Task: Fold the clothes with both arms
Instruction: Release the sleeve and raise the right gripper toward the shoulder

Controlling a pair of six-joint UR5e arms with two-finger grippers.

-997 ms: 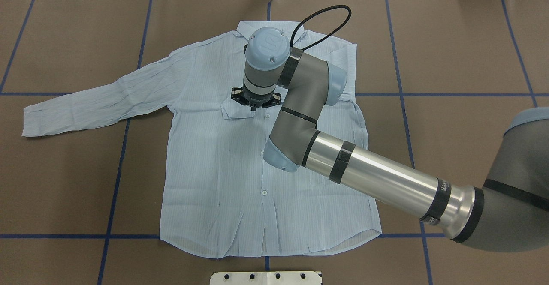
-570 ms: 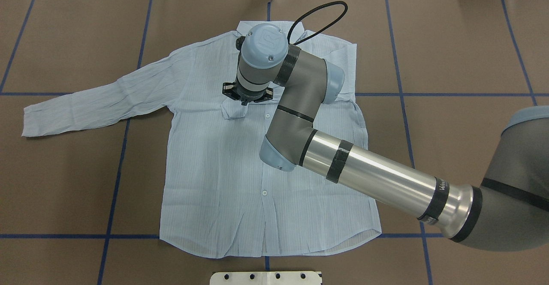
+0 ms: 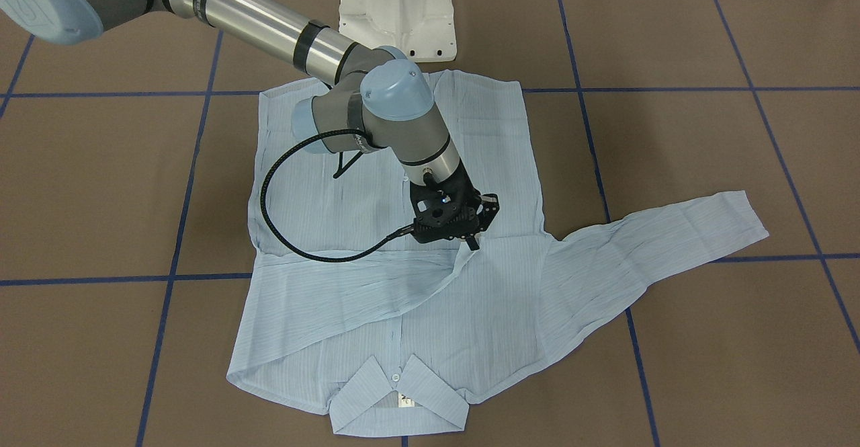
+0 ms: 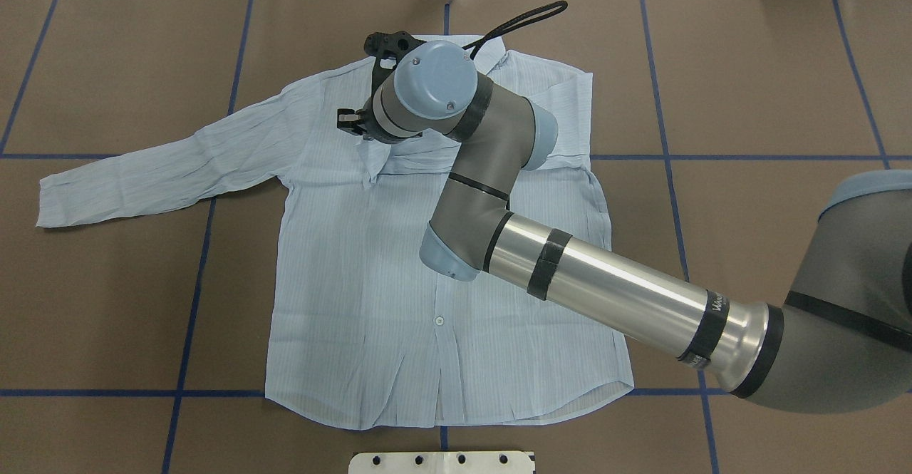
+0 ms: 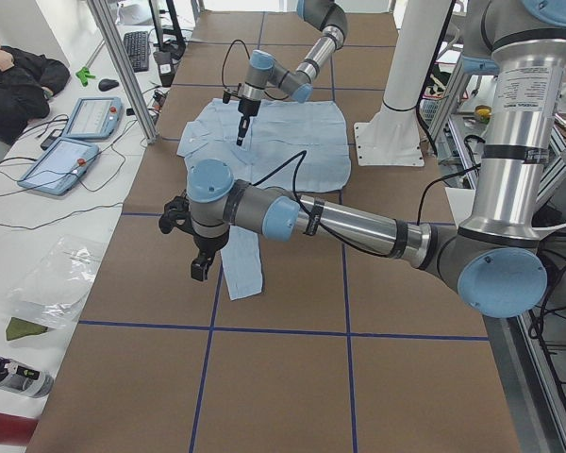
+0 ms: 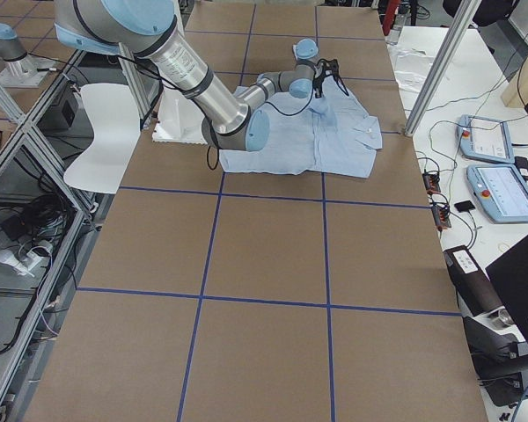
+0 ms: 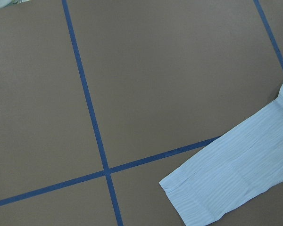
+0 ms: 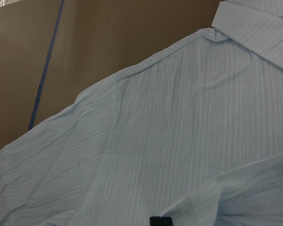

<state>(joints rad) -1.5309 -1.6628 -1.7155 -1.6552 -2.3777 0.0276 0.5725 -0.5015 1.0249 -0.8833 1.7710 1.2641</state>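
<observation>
The light-blue striped shirt (image 4: 370, 303) lies flat and front-up on the brown table, collar (image 3: 400, 400) at the far side. My right gripper (image 3: 472, 240) is shut on the cuff of one sleeve, which is folded across the chest from the shoulder. It hangs just above the chest, left of the button line (image 4: 354, 126). The right wrist view shows the shirt's shoulder (image 8: 179, 117). The other sleeve (image 4: 142, 174) lies stretched out to the left. My left gripper (image 5: 200, 267) hovers over bare table past that sleeve's cuff (image 7: 226, 183). I cannot tell whether it is open.
The white pedestal base (image 3: 396, 3) stands at the near table edge. Blue tape lines (image 4: 192, 274) cross the brown table cover. In the exterior left view, tablets (image 5: 85, 118) and an operator sit beyond the far edge.
My right gripper has moved left and toward the collar, carrying the sleeve cuff further across the chest. The shirt body and the outstretched sleeve have not moved.
</observation>
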